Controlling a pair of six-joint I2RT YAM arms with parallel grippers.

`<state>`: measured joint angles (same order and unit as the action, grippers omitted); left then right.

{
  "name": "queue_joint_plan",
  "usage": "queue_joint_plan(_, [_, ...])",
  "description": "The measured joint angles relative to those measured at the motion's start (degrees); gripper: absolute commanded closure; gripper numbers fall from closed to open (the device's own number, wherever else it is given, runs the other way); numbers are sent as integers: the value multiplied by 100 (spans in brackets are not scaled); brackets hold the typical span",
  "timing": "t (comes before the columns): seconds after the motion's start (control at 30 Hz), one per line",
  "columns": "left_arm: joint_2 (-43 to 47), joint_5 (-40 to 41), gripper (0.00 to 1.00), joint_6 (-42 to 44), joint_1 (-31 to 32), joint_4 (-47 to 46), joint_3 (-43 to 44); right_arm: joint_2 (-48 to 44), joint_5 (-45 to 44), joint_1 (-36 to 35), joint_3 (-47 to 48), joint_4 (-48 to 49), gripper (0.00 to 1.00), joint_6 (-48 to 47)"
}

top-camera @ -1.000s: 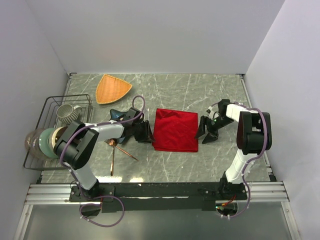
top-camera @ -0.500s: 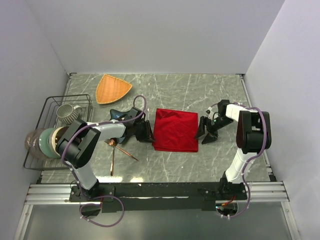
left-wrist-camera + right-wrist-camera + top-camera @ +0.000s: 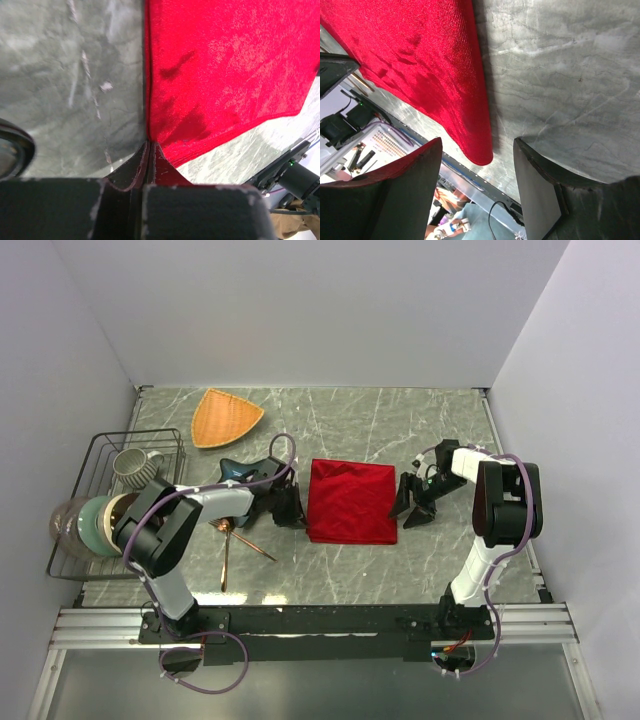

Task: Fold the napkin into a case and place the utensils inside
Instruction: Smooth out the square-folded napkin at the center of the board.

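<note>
Tabletop rack (image 3: 100, 445) holds crockery (image 3: 135, 466); left end effector (image 3: 298, 512) pinches napkin (image 3: 350, 500); right end effector (image 3: 407, 514) open.

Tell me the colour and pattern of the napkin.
The napkin is plain bright red, no pattern; the left wrist view shows it best.

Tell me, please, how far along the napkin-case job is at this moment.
Done: the napkin lies flat with layered edges, apparently folded once. In hand: the left gripper is shut on its left edge; the right gripper stands open at the right edge. Left: narrowing it into a case and inserting the utensils, lying beside the left arm.
</note>
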<state>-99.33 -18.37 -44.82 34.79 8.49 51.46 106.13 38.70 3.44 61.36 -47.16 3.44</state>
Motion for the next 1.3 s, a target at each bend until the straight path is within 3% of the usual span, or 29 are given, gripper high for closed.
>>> queue_joint_plan(0.63, [323, -243, 99, -46, 238, 146, 0, 96, 190, 11, 0, -22, 33, 52])
queue_joint_plan(0.93, [197, -275, 98, -39, 256, 151, 0, 238, 356, 20, 2, -44, 43, 59])
queue_joint_plan(1.07, [85, -212, 79, -24, 256, 232, 0, 393, 503, 20, 2, -96, 50, 59])
queue_joint_plan(1.13, [42, -164, 63, 7, 256, 299, 11, 437, 535, 20, 2, -122, 52, 55])
queue_joint_plan(1.3, [17, -162, 45, 92, 262, 348, 179, 490, 518, 22, -2, -116, 61, 33])
